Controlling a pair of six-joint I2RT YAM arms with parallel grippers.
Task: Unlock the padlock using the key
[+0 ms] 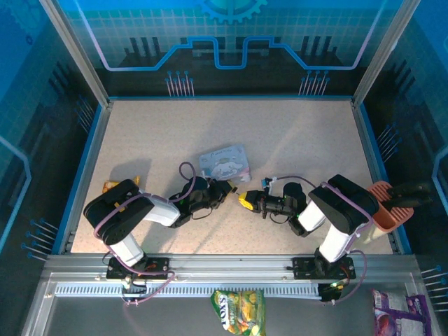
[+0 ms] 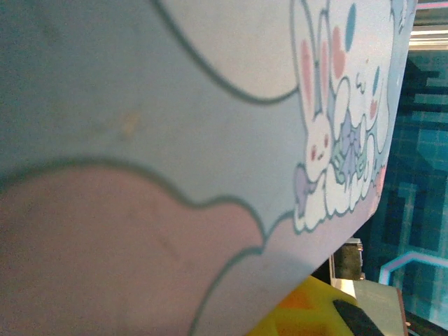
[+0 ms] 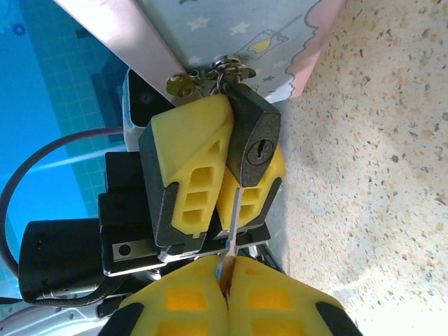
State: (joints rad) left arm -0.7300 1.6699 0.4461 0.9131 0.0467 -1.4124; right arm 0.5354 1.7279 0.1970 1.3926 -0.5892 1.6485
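Note:
The dark padlock (image 3: pixel 253 143) hangs from the hasp of the pale blue cartoon tin (image 1: pixel 225 162), keyhole facing the right wrist camera. My left gripper (image 1: pixel 222 192) is shut on the padlock, its yellow fingers (image 3: pixel 187 171) on either side of the body. My right gripper (image 3: pixel 227 280) is shut on the thin grey key (image 3: pixel 235 220). The key points up at the padlock; its tip touches the lock's lower edge, just left of the keyhole and outside it. In the top view the right gripper (image 1: pixel 246 201) faces the left one, almost touching. The tin's (image 2: pixel 175 140) printed side looms close in the left wrist view.
A brown scoop-like holder (image 1: pixel 388 206) sits at the table's right edge. A small yellow object (image 1: pixel 112 186) lies by the left arm. A snack bag (image 1: pixel 238 309) and a purple packet (image 1: pixel 392 311) lie in front of the rail. The speckled tabletop (image 1: pixel 210 126) stretches behind the tin.

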